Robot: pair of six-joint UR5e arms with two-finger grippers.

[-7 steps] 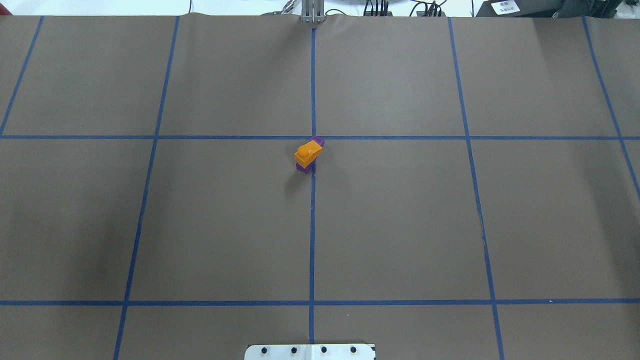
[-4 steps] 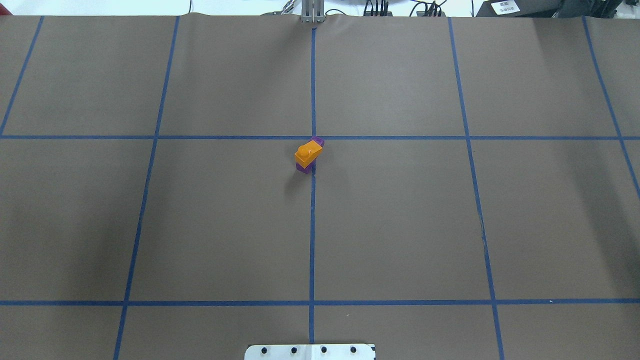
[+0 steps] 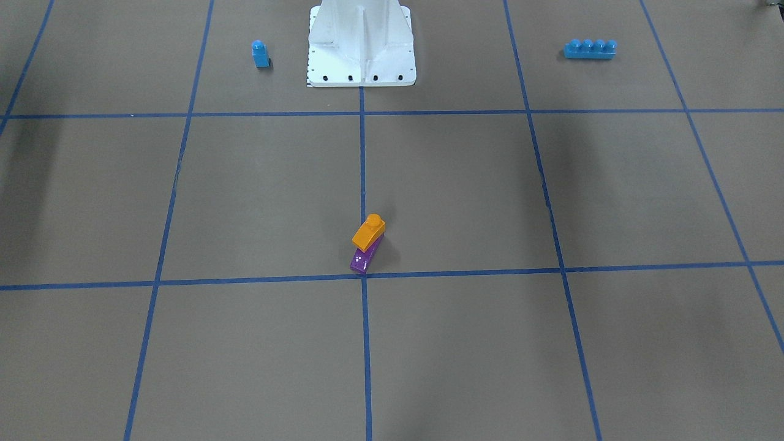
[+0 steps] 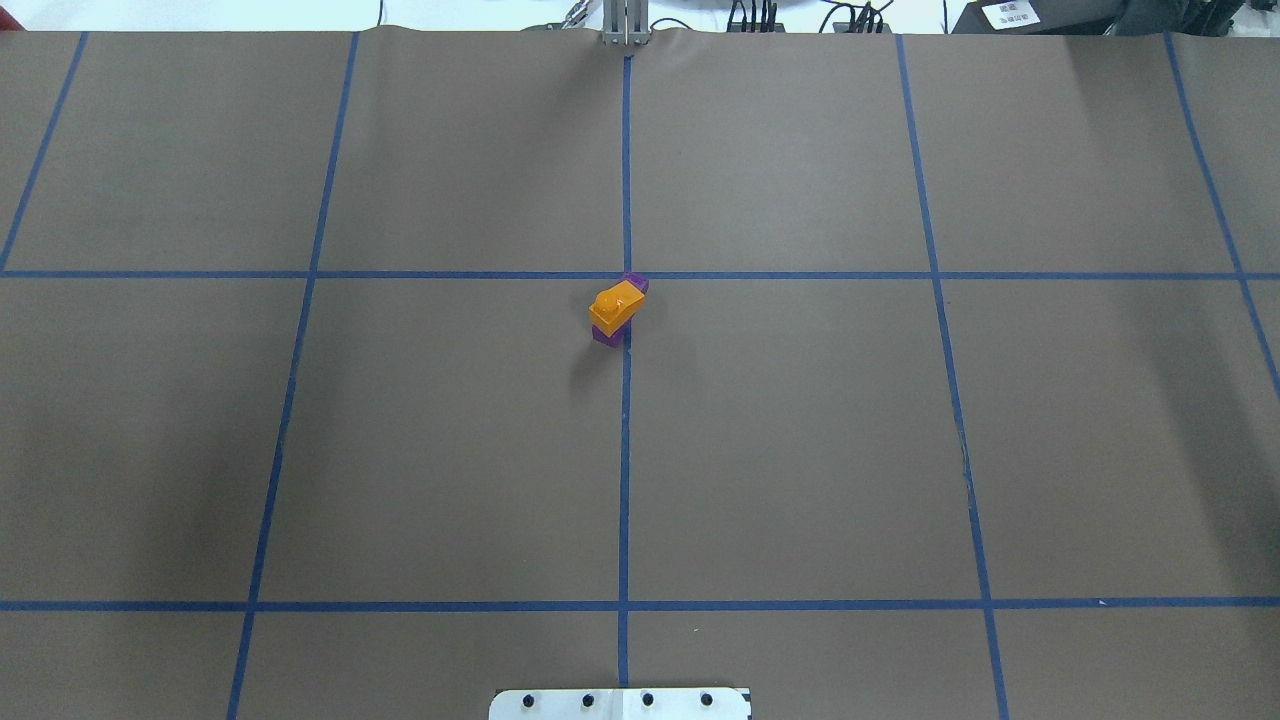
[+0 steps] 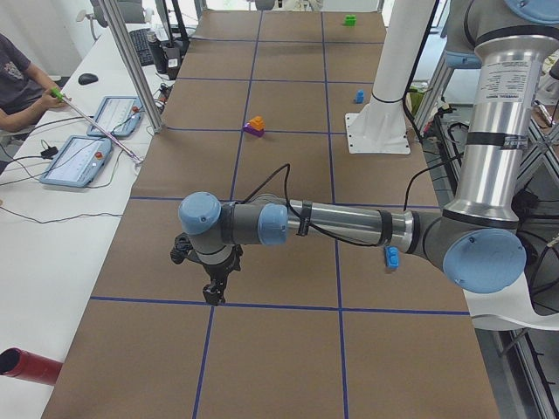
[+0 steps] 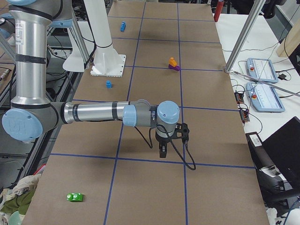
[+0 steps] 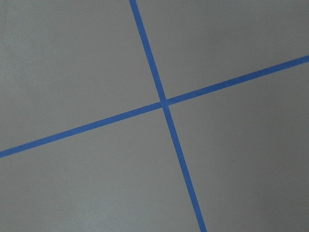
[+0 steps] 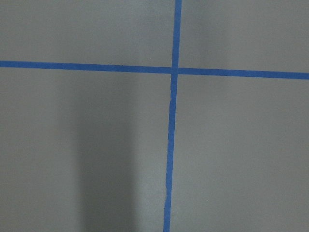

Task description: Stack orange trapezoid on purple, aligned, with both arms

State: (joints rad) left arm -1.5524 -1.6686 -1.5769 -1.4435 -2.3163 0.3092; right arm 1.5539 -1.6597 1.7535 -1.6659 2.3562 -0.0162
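The orange trapezoid (image 4: 616, 305) sits on the purple (image 3: 362, 260) brick at the middle of the table (image 4: 800, 450), and both long axes run near-left to far-right. I count 1 orange, 1 purple, 1 green, 1 blue single-stud brick (image 3: 260, 54) and 1 blue 4-stud brick (image 3: 590, 48). The left gripper (image 5: 212, 292) and right gripper (image 6: 162, 151) hang at opposite ends, well apart from the stack and neither clearly nearer. Both are spread.

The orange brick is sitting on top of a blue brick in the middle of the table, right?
Not quite. The orange brick sits on top of a purple brick, not a blue one, in the middle of the table. The exterior front-facing view shows the purple under it.
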